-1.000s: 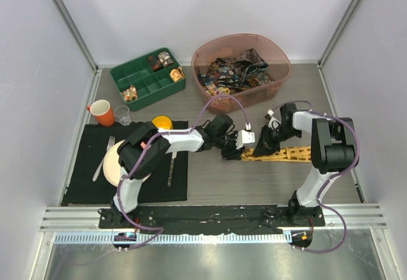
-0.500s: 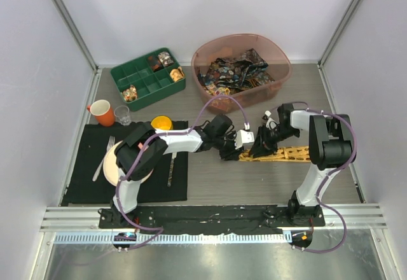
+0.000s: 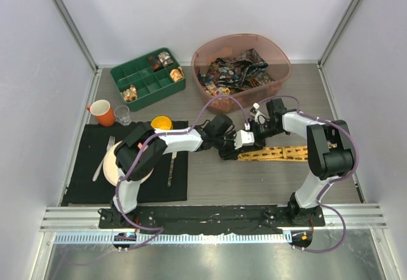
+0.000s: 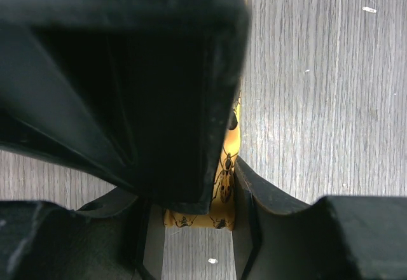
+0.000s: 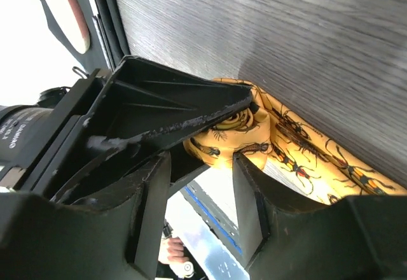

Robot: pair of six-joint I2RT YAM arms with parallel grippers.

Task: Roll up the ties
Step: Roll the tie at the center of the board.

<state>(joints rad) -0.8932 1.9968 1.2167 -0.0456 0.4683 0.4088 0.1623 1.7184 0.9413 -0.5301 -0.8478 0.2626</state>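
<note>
The left end effector (image 4: 198, 213) is closed part-way on the rolled end of the yellow-orange tie (image 3: 276, 154). The patterned fabric fills the gap between its two fingers. The right end effector (image 5: 200, 184) stands just beside the same rolled end with its jaws apart and grips nothing. One black finger of the left end effector crosses directly in front of it.

The rest of the tie lies flat on the table (image 3: 254, 184) and runs from the roll toward the right arm.

Containers at the far side of the table:
- Pink translucent tub (image 3: 287, 70): holds a loose heap of dark ties (image 3: 235, 70) with many-coloured prints.
- Green tray (image 3: 141, 76): small rolled bundles (image 3: 166, 57) occupy four of its compartments.
</note>
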